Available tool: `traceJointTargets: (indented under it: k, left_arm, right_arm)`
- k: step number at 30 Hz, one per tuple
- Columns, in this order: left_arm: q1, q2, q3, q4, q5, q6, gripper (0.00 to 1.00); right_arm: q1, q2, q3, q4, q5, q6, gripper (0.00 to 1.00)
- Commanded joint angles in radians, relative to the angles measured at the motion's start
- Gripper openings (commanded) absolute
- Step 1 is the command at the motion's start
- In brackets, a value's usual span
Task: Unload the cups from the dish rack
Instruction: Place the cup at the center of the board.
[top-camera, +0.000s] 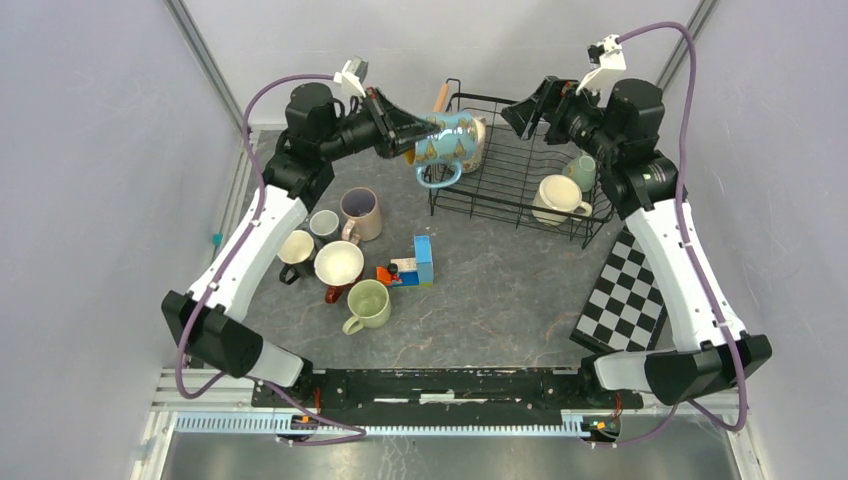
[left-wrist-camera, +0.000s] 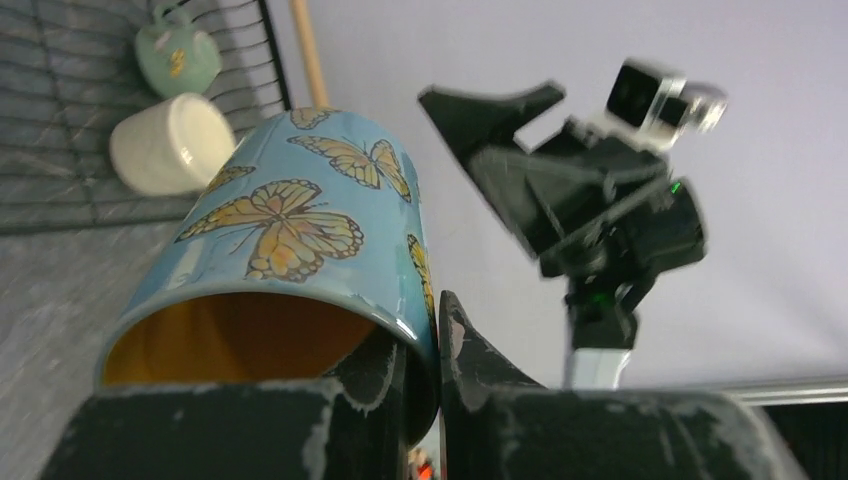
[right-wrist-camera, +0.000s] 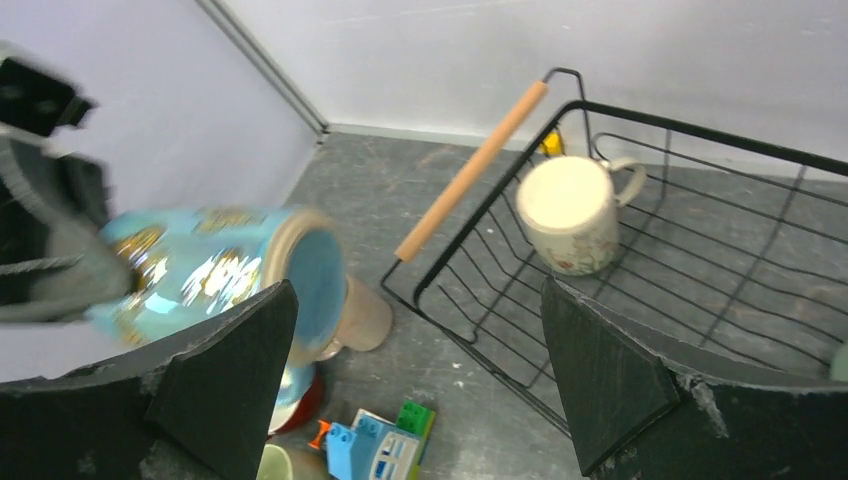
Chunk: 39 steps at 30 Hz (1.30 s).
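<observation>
left fingers (top-camera: 408, 130): clamped on rim of light-blue butterfly ceramic mug (top-camera: 450, 140), aloft, ahead the edge of black wire dish rack (top-camera: 505, 175) | right fingers (top-camera: 522, 116): spread wide, empty, clear gap to mug

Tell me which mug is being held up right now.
The blue butterfly mug: the left hand grips its rim in mid-air beside the dish rack. The rest sit in the rack or on the table.
</observation>
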Motion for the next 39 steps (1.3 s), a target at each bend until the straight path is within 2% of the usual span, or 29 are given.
traceJointTargets:
  k: [1,6,15,28,36,39]
  left_arm:
    - [-0.067,-0.13,0.111,-0.3,0.027,0.343,0.02]
    - [-0.184,-0.189,0.084,-0.561,-0.075,0.563,0.02]
    - [-0.443,-0.225,0.002,-0.81,-0.301,0.776,0.02]
    - [-0.663,-0.081,-0.094,-0.882,-0.555,0.877,0.02]
    - [-0.714,0.008,-0.175,-0.878,-0.703,0.888,0.02]
    - [-0.719,0.027,-0.216,-0.848,-0.719,0.887,0.02]
  right_arm:
    - [-0.008,0.064,0.047,-0.087,0.091,-0.052,0.98]
    - [-0.008,0.13,0.096,-0.098,0.1,-0.06,0.98]
    - [-0.008,0.206,0.129,-0.108,0.117,-0.074,0.98]
    - [-0.018,0.217,0.105,-0.107,0.14,-0.084,0.98]
    - [-0.027,0.22,0.083,-0.1,0.142,-0.088,0.98]
    - [-0.029,0.226,0.083,-0.095,0.139,-0.087,0.98]
